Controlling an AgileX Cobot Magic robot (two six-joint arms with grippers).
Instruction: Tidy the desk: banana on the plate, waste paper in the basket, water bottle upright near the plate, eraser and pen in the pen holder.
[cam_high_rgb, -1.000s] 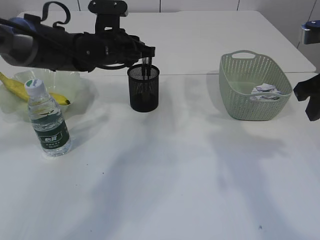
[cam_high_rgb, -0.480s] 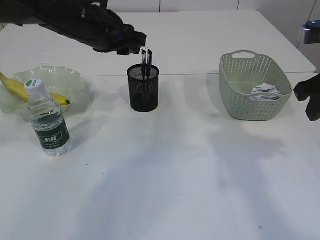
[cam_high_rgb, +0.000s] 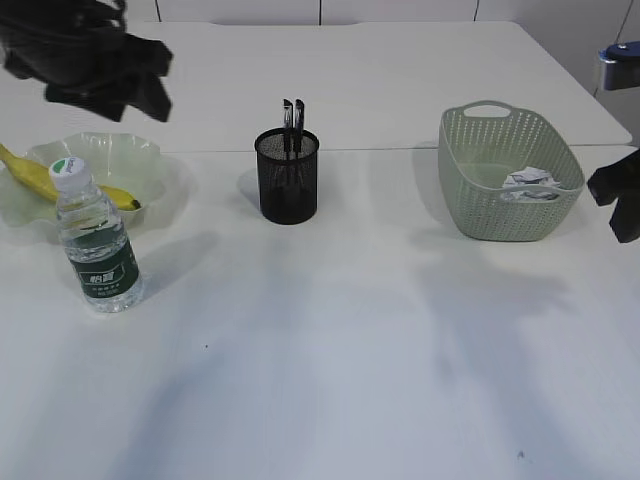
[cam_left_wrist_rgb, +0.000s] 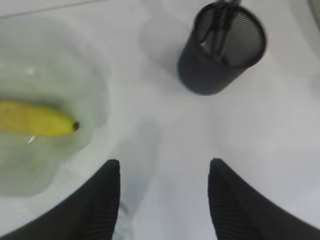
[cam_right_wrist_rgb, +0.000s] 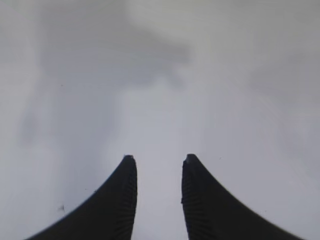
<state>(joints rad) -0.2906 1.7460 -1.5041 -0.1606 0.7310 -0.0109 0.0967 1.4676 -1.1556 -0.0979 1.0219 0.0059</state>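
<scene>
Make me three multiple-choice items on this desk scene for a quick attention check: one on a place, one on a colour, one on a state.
1. Where is the banana?
A. on the plate
B. in the basket
C. beside the pen holder

2. What colour is the bottle's cap?
A. red
B. white
C. black

3. How does the bottle stand?
A. upright
B. on its side
C. upside down

Key: 1 A, the banana lies across the plate; 2 B, the cap shows white; 3 A, the bottle stands cap up beside the plate.

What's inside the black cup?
Two pens poke out of the pen holder. The mesh hides whatever sits at the bottom, so an eraser can't be seen.
</scene>
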